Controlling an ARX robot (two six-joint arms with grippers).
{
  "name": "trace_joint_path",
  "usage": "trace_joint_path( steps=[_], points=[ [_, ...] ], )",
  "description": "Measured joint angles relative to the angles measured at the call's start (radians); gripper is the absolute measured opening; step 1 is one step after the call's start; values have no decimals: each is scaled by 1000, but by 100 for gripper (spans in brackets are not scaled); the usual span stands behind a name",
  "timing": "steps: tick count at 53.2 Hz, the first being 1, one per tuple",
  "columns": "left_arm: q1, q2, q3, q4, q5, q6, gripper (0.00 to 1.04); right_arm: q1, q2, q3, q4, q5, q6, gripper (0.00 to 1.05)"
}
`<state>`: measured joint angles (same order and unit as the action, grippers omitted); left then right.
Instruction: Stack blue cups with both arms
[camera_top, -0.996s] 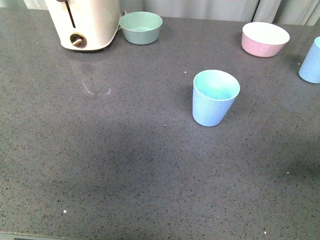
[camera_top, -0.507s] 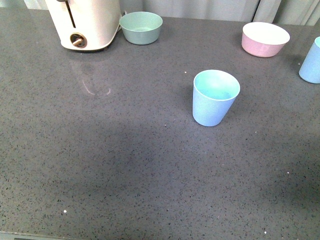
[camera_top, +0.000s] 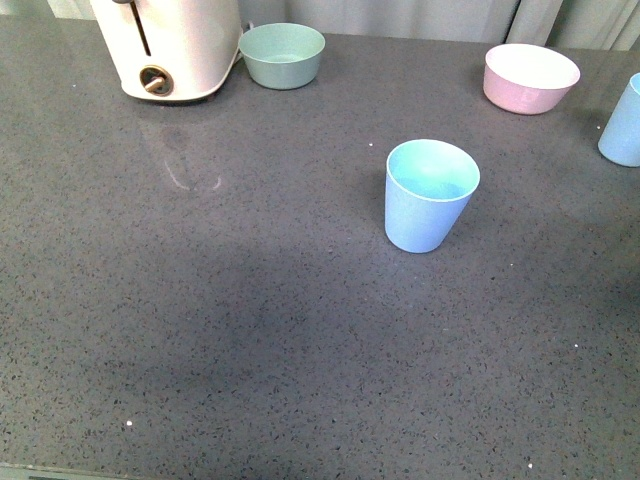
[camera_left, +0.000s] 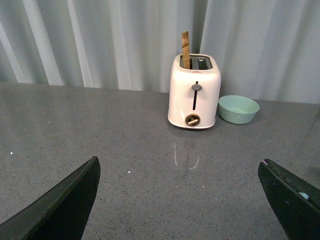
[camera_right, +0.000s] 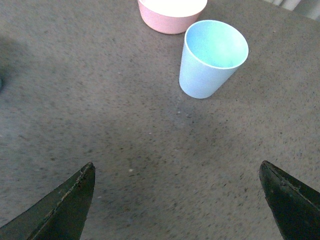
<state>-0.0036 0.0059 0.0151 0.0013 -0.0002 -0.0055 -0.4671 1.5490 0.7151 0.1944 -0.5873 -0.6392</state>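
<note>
Left pincer (camera_left: 178, 167) and right pincer (camera_right: 176, 167) — both gaping wide apart.

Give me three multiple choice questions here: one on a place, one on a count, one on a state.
1. The mint-green round bowl sits: A beside the white toaster; B at the near edge; C upside down.
2. Count the pale blue plastic cups on the grey speckled countertop: A one; B two; C four.
3. The black right tool is: A shut on a cup; B shut on a bowl; C open, empty.
Answers: A, it stands right beside the toaster; B, one central, another at the right edge; C, its fingers spread over bare countertop.
</note>
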Motion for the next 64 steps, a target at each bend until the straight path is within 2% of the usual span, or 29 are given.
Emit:
trace_joint_path(
  steps=[13, 26, 37, 57, 64],
  points=[
    [0, 0, 0, 0, 0, 0, 96, 85, 285, 334, -134, 57, -163, 96],
    [0, 0, 0, 0, 0, 0, 96, 161, 467, 566, -235, 126, -256, 96],
    [0, 0, 0, 0, 0, 0, 96, 201, 552, 679, -263, 153, -267, 96],
    [0, 0, 0, 0, 0, 0, 96, 247, 631, 738, -273, 192, -273, 95],
    [0, 0, 0, 0, 0, 0, 96, 251, 644, 752, -275, 200, -272, 78]
  ],
)
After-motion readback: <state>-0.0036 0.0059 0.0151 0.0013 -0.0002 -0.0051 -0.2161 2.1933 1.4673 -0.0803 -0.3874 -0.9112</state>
